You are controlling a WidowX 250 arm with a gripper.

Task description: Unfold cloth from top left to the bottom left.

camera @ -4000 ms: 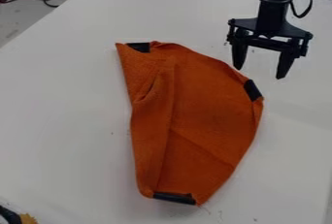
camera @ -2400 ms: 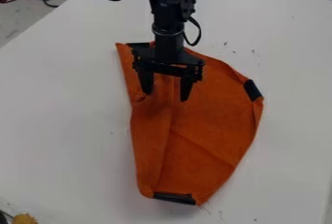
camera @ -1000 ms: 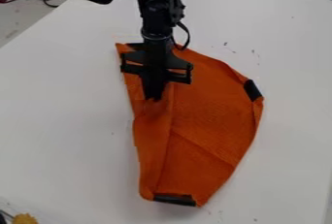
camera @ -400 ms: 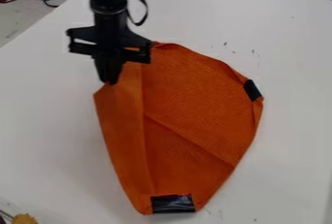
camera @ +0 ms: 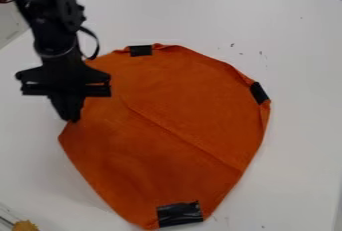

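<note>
Orange cloth (camera: 174,117), centrally placed on the white table (camera: 300,140), lies largely opened out, its left side drawn outward; the unfolding appears nearly complete. What remains, by judgement, is to lower and release the left edge and flatten the shallow diagonal crease. The long axis runs roughly from top to bottom of the view, only slightly exceeding the width; the narrower end points towards the bottom. Black patches mark the top (camera: 140,50), right (camera: 259,93) and bottom (camera: 180,214) margins. At left, the gripper (camera: 72,119) is closed, pinching the cloth's edge.
</note>
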